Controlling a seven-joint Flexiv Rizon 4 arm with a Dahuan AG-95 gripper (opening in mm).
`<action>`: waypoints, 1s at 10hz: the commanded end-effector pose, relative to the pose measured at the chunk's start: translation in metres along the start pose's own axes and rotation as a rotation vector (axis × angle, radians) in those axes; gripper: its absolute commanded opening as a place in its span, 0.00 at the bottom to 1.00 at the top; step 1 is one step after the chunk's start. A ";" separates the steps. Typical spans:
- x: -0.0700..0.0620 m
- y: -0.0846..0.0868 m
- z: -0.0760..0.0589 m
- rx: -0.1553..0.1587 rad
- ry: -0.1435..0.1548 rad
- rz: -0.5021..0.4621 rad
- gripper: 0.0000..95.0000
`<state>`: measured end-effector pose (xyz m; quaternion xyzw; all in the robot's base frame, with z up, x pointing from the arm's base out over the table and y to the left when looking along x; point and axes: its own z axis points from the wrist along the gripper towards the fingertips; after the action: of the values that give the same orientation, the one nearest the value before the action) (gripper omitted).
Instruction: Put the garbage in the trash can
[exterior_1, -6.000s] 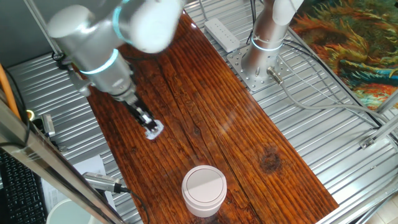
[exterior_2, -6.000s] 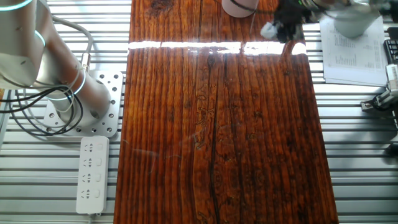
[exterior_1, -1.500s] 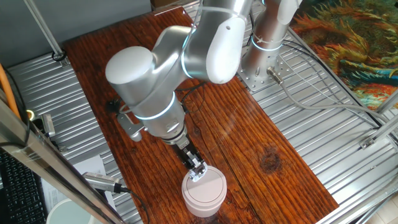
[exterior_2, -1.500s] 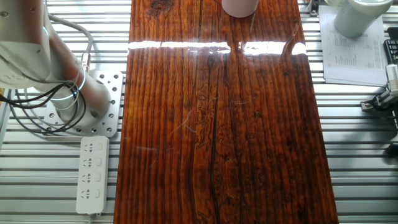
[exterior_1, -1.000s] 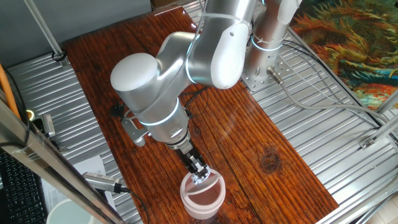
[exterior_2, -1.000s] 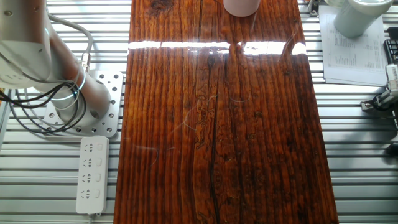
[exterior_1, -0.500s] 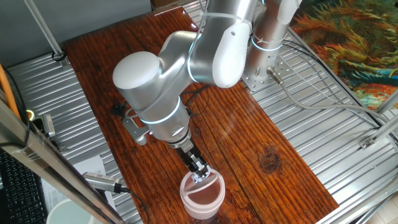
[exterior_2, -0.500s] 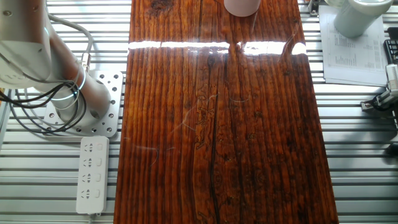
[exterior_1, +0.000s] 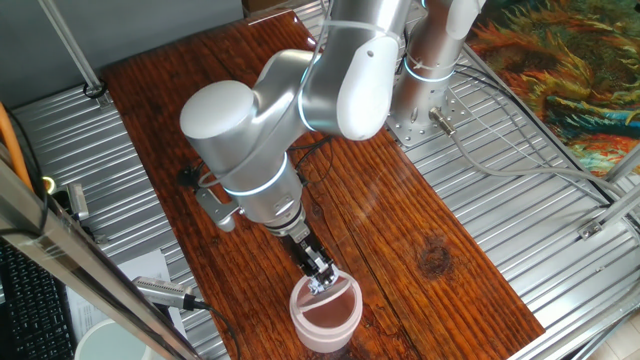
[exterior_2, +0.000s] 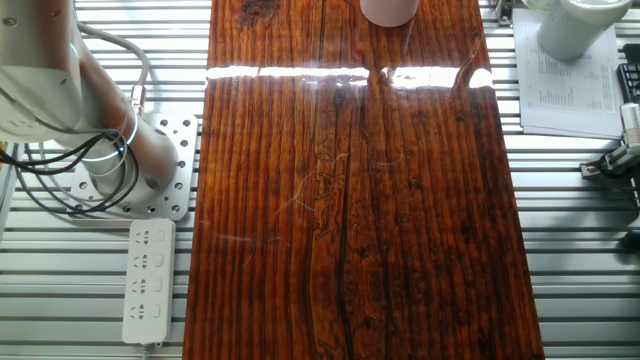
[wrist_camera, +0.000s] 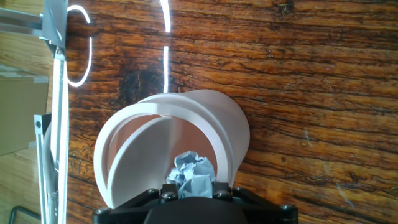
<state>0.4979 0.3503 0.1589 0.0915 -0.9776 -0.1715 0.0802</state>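
The worktop (exterior_1: 400, 230) is a long slab of dark, streaky wood on a ribbed metal frame. The silver arm (exterior_1: 300, 110) bends over it and reaches down to the trash can (exterior_1: 325, 312), which stands near one end of the wood. The can is small, round and pale pink-white; its flat lid (wrist_camera: 146, 165) is tipped inward inside the ring. The fingers (exterior_1: 321, 282) are pressed against that lid at the can's mouth. In the hand view, the garbage (wrist_camera: 191, 176), a crumpled grey-white paper wad, sits clenched between the fingers, just over the tilted lid. In the other fixed view, only the can's base (exterior_2: 388, 10) shows.
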 end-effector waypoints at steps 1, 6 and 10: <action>-0.001 0.000 0.002 0.000 0.000 -0.001 0.00; -0.002 -0.002 0.004 -0.003 0.002 0.002 0.00; -0.001 -0.001 0.002 0.002 0.005 -0.001 0.20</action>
<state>0.4995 0.3507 0.1566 0.0930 -0.9775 -0.1702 0.0824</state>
